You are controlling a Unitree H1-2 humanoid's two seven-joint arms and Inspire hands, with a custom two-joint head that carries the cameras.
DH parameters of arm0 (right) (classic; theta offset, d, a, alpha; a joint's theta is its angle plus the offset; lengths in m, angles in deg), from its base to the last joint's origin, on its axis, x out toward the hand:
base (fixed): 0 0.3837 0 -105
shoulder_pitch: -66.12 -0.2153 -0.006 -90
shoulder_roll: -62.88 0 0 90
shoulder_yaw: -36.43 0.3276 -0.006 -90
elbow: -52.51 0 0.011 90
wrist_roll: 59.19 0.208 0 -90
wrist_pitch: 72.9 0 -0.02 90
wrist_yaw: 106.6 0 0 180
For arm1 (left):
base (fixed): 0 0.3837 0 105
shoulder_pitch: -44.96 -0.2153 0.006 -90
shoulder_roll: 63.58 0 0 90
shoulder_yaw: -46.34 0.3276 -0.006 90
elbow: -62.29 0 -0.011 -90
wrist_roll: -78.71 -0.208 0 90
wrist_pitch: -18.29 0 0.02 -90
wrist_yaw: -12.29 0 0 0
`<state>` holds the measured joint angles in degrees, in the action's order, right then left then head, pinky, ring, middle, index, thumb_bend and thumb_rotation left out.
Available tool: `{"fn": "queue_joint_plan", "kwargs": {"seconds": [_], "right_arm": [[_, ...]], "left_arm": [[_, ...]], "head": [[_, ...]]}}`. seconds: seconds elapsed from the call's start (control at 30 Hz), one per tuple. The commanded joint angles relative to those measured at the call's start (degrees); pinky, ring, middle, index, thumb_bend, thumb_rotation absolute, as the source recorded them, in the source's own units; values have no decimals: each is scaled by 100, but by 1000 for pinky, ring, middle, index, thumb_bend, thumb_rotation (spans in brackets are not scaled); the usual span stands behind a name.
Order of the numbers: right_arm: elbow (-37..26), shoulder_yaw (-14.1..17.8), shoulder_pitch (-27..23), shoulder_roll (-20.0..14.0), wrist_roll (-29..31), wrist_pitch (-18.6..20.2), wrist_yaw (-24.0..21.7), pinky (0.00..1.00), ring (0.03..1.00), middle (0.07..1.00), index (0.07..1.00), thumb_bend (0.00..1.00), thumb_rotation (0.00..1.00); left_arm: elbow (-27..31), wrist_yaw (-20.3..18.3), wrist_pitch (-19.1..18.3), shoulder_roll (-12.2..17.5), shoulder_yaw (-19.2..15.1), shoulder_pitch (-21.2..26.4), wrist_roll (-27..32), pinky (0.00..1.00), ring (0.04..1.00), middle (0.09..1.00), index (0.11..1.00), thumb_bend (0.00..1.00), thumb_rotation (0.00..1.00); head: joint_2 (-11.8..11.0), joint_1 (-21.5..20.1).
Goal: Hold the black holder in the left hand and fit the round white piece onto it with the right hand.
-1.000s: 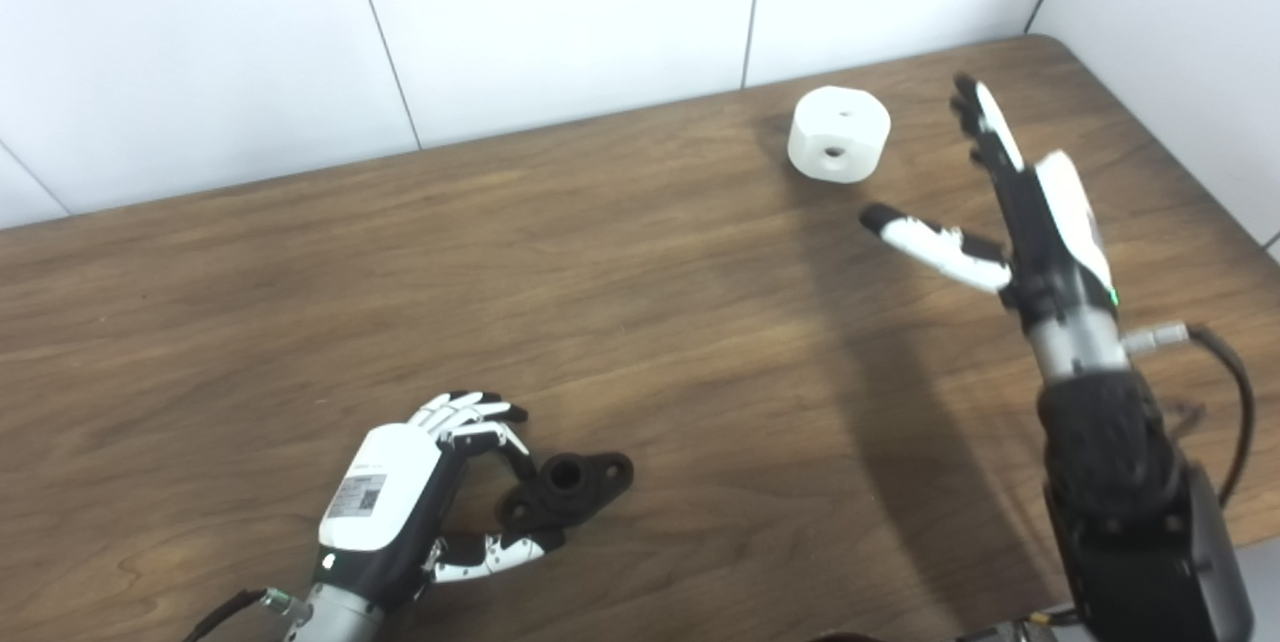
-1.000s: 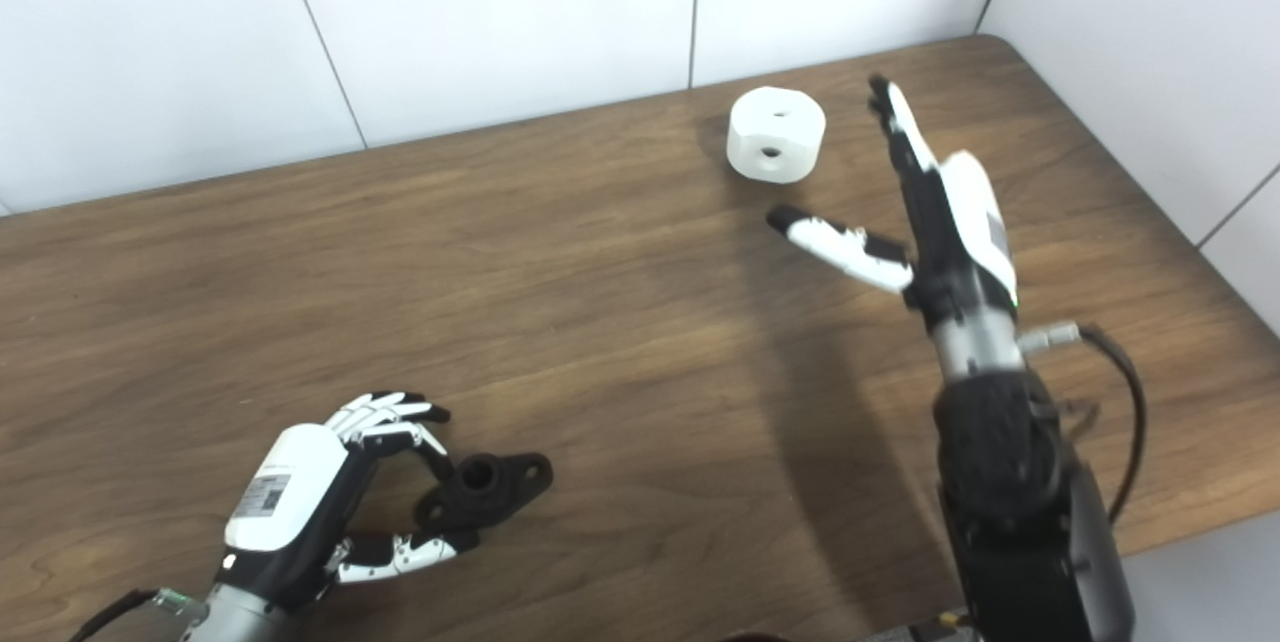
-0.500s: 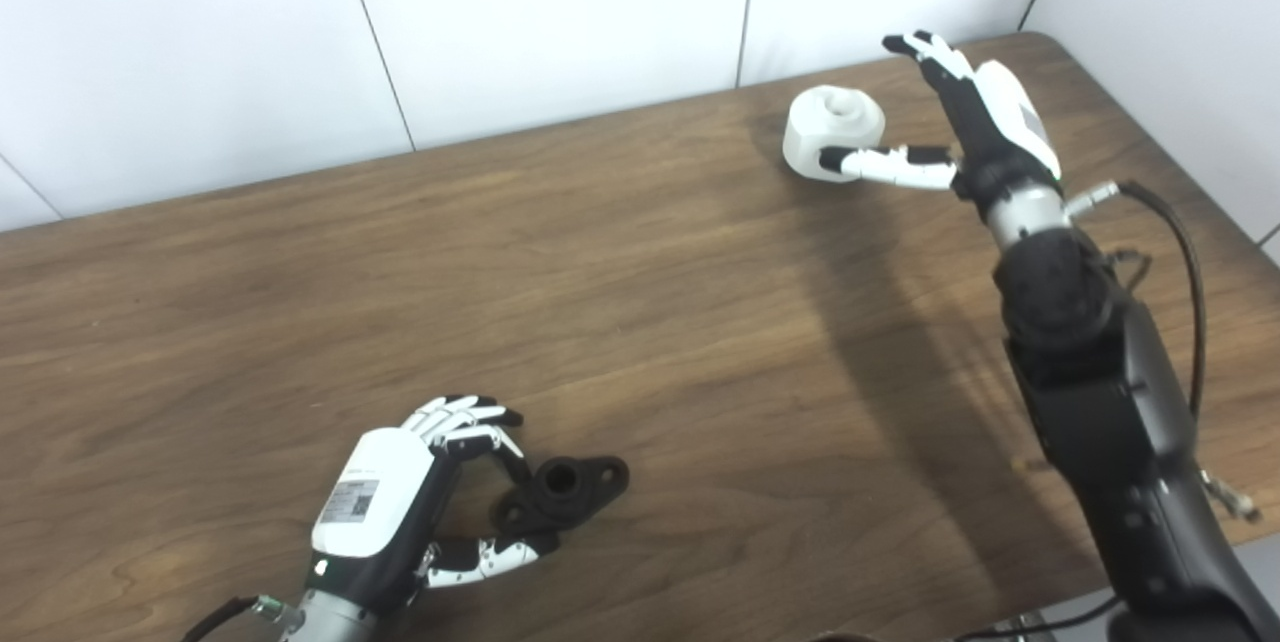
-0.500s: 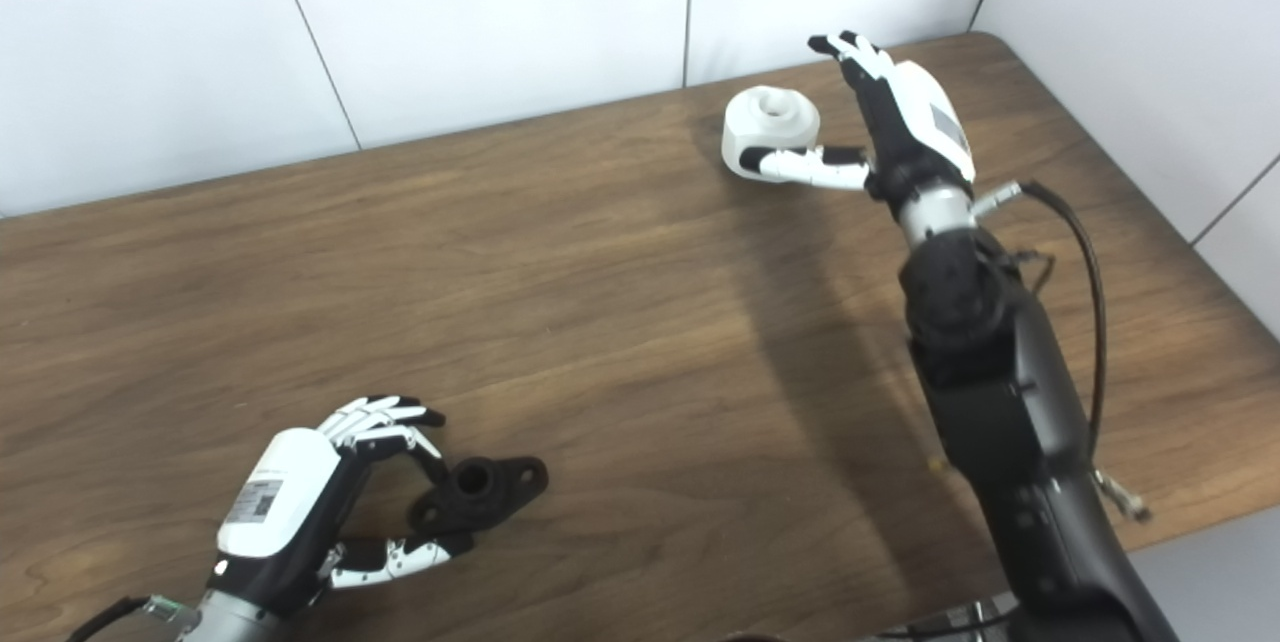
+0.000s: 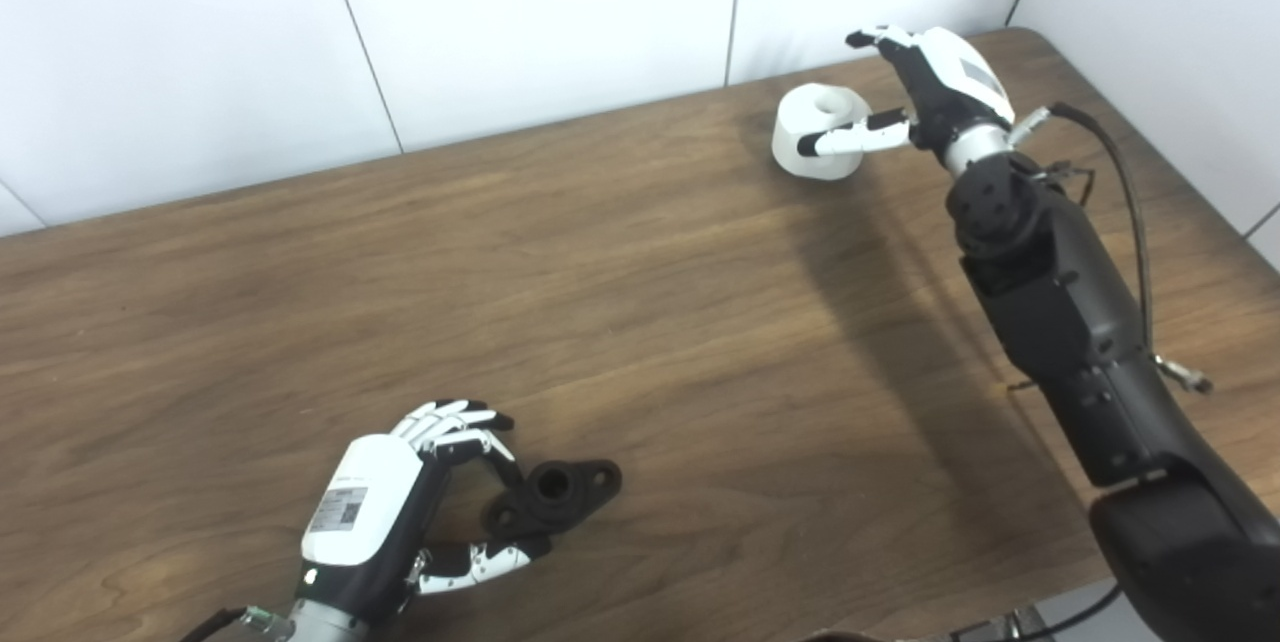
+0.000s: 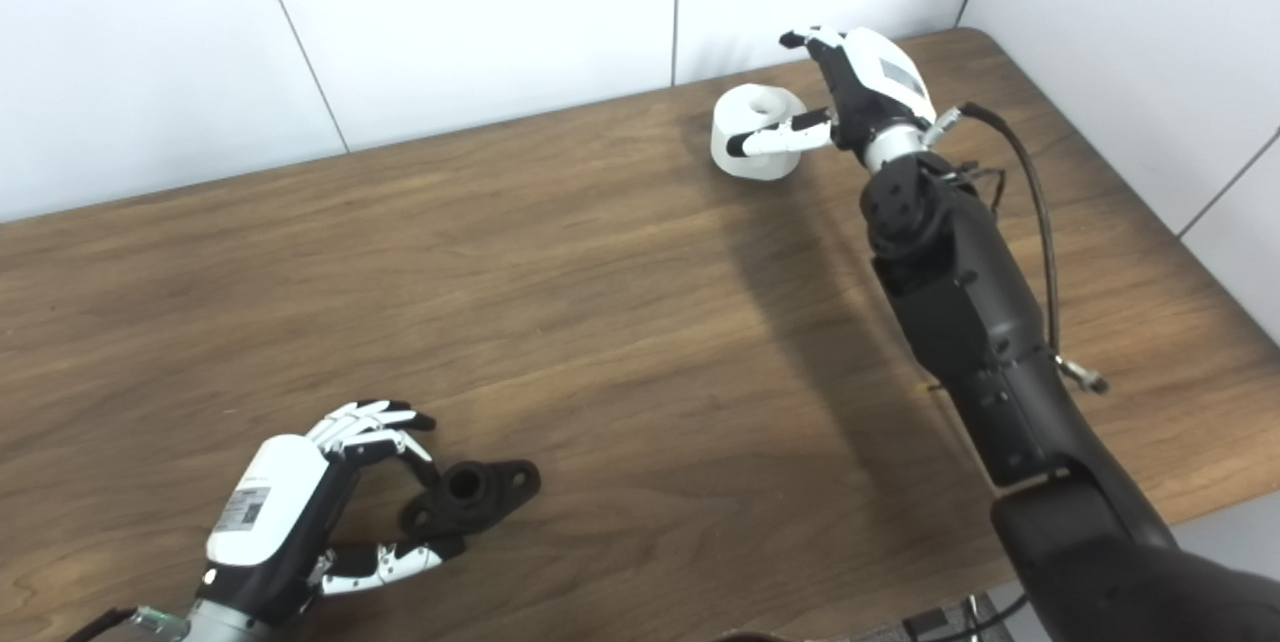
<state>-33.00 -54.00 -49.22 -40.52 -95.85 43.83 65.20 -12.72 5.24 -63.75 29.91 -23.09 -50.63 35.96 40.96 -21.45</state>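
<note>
The black holder (image 5: 556, 496), a small flanged piece with a round bore, lies on the wooden table (image 5: 620, 302) near its front left. My left hand (image 5: 385, 512) is curled at the holder's left end, with fingertips and thumb pinching the left flange. The round white piece (image 5: 815, 122) stands at the far right of the table, close to the wall. My right hand (image 5: 925, 87) reaches around it from the right. Its thumb lies across the near side of the piece, and its fingers (image 6: 812, 38) arch over the far side, still spread.
White wall panels (image 5: 540, 12) run along the table's far edge and right side, right behind the white piece. The right forearm (image 5: 1060, 302) and its cable (image 5: 1125, 192) stretch over the table's right part. The table's front edge is at the lower right.
My right hand has moved from the near right of the white piece up to it and wrapped around it, thumb in front. The piece has tipped, hollow side up. The left hand has not moved.
</note>
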Motion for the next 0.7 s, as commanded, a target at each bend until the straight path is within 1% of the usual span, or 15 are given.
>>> {"fn": "queue_joint_plan", "kwargs": {"seconds": [0.0,0.07,0.2,0.23,0.4,0.5,0.67], "right_arm": [[-46,-24,-359,-194,-135,-28,112,868,983,939,849,853,362],[22,-48,-436,-205,-224,9,35,889,988,939,837,868,328],[109,-11,-560,-189,-435,16,-126,894,985,934,819,888,295],[129,-14,-587,-194,-491,15,-168,894,984,934,817,890,293],[181,-29,-635,-233,-597,17,-286,883,971,913,799,902,280],[222,-50,-655,-272,-661,17,-404,877,967,903,794,893,282],[299,-67,-692,-342,-727,16,-546,890,972,914,781,880,282]], "left_arm": [[-162,-326,-165,179,54,-249,-96,851,841,770,487,518,45],[-166,-314,-152,186,53,-249,-104,847,841,770,487,518,45],[-180,-296,-140,184,40,-250,-74,845,840,769,487,518,46],[-202,-279,-124,181,36,-243,-63,845,840,769,487,518,45],[-228,-273,-146,167,24,-219,-89,851,838,770,487,518,45],[-249,-258,-133,163,26,-208,-95,850,836,769,487,518,45],[-234,-242,-133,148,27,-211,-96,845,831,767,487,518,45]], "head": [[-22,-61],[-22,-61],[-22,-61],[-58,-103],[-80,-95],[-83,-94],[-77,-100]]}}
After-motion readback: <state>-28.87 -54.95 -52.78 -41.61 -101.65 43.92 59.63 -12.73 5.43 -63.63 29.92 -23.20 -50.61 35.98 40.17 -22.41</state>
